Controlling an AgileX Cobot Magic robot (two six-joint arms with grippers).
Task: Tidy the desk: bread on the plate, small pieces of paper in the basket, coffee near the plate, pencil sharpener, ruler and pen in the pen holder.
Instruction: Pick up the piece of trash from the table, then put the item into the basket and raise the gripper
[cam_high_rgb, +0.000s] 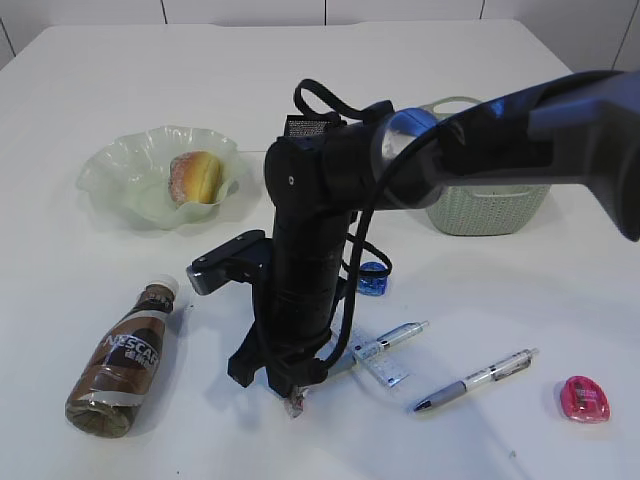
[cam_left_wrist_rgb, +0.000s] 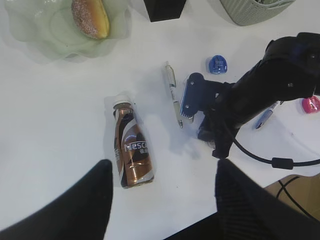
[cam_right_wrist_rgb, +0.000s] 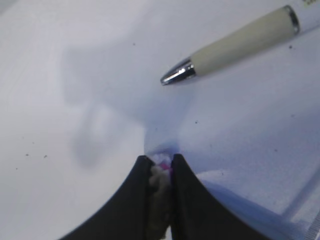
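Note:
My right gripper (cam_right_wrist_rgb: 160, 161) is shut on a small crumpled piece of paper (cam_right_wrist_rgb: 159, 176) right at the desk (cam_high_rgb: 500, 300) surface; from outside, the paper (cam_high_rgb: 296, 405) pokes out below the right gripper (cam_high_rgb: 290, 385). The bread (cam_high_rgb: 195, 175) lies in the plate (cam_high_rgb: 120, 170). The coffee (cam_high_rgb: 125, 360) lies on its side at front left. Two pens (cam_high_rgb: 395, 338) (cam_high_rgb: 480, 378) and the ruler (cam_high_rgb: 385, 372) lie right of the gripper. A blue pencil sharpener (cam_high_rgb: 375, 280) sits behind them. My left gripper (cam_left_wrist_rgb: 165, 195) hangs open high above the coffee (cam_left_wrist_rgb: 131, 150), holding nothing.
The basket (cam_high_rgb: 490, 205) stands back right, half hidden by the right arm (cam_high_rgb: 450, 150). The black pen holder (cam_left_wrist_rgb: 165, 9) stands behind the pens. A pink sharpener (cam_high_rgb: 587, 398) lies at front right. The desk's front edge runs just under the left gripper.

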